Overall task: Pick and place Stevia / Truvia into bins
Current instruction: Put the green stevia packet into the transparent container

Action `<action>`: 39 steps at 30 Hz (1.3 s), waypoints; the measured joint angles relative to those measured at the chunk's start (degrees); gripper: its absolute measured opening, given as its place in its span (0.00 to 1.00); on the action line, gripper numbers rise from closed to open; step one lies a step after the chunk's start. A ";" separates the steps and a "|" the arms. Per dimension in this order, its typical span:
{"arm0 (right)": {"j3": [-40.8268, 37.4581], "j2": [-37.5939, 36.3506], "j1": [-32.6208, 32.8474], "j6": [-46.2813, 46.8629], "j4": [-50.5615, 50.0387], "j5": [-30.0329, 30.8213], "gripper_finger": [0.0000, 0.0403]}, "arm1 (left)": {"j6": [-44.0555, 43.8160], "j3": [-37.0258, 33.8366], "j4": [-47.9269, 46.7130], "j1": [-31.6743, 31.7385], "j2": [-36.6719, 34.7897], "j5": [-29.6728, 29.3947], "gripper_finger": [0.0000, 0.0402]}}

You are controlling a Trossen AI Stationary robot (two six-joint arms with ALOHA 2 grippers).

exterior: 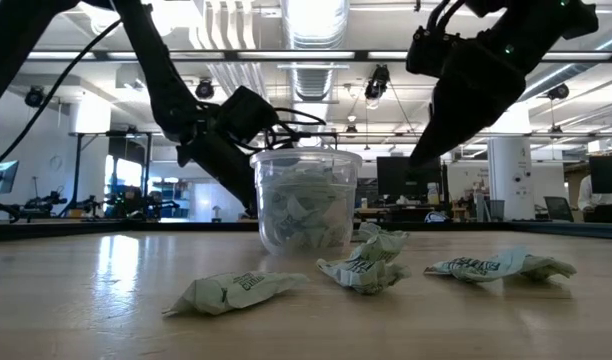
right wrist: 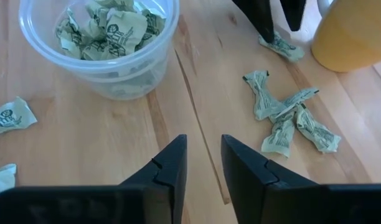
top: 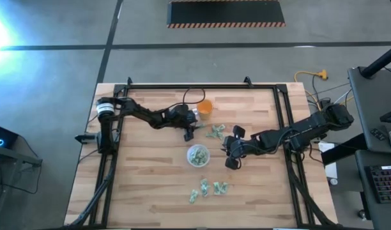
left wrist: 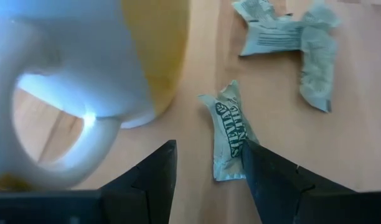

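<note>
Since the left gripper (left wrist: 206,171) hangs open and empty, one finger already touches the sachet (left wrist: 230,127) lying lengthwise alongside it, off-centre.

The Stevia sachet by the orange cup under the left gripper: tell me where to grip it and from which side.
Grip the sachet across its narrow width near the middle, coming straight down from above. It lies flat on the table, long and slightly crumpled, so a top-down pinch suits it. The open left gripper sits off to one side: one finger overlaps its edge. The orange cup stands close beside, so keep clear.

One bin (top: 198,155), one orange cup (top: 204,108)
</note>
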 joint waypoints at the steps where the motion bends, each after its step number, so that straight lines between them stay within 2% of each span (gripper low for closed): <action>1: -0.04 0.00 0.02 0.00 -0.02 0.02 0.21 | -0.02 -0.19 -0.04 -0.02 -0.21 0.54 0.41; 14: -2.04 0.00 0.02 0.00 3.17 0.03 0.22 | -0.87 -0.83 -0.53 -0.11 -2.16 6.23 0.41; 26: -3.51 0.00 0.02 0.00 5.51 0.02 0.19 | -0.90 -1.50 -2.14 -0.08 -2.18 4.99 0.41; 30: -3.51 0.00 0.02 0.00 5.93 0.02 0.19 | -0.57 -1.59 -2.38 -0.04 -2.20 4.05 0.33; 39: -3.51 0.00 0.02 0.39 6.21 0.00 0.19 | 2.01 -1.66 -2.47 -0.17 -2.22 4.73 0.02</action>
